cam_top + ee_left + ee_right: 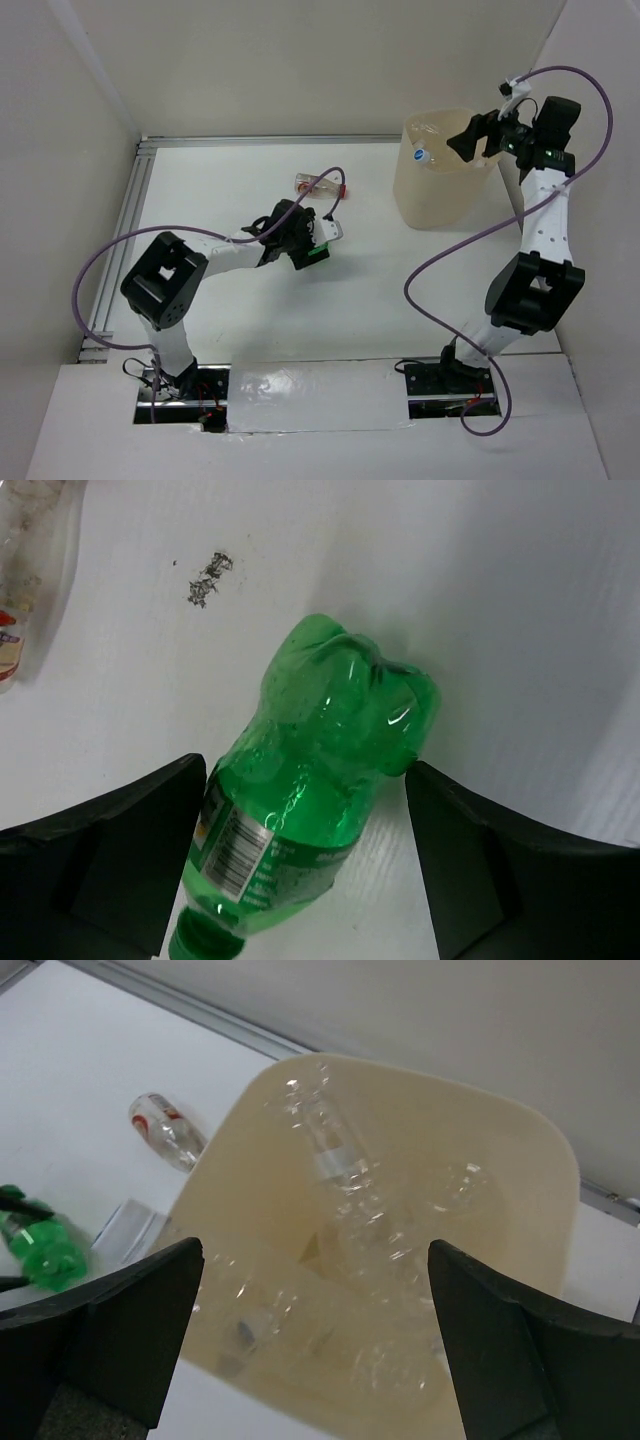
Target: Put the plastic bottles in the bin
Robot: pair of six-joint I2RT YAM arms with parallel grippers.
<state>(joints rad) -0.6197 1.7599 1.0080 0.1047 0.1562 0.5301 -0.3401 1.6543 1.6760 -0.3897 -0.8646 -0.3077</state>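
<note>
Left gripper (312, 243) is low over the white bench (240, 310), mid-left. Its black fingers (110, 850) are spread wide, one each side of a green crumpled plastic bottle (320, 740). The bottle lies on its side on the bench, base pointing away from the wrist and cap toward it. Finger edges sit right beside the bottle; can't tell if they touch.

A clear plastic bottle with a red cap and red label (320, 184) lies on the bench farther back, apart from the green one. There is a dark smudge (208, 578) on the bench near it.

The tall cream-beige translucent plastic bin (440, 215) stands at the far right of the bench, upright. Several clear crumpled bottles (330, 1150) are inside.

Right gripper (470, 140) hangs above the bin's rim. Its fingers (110, 1330) are fully apart with nothing between them, and the bin opening is directly below.
</note>
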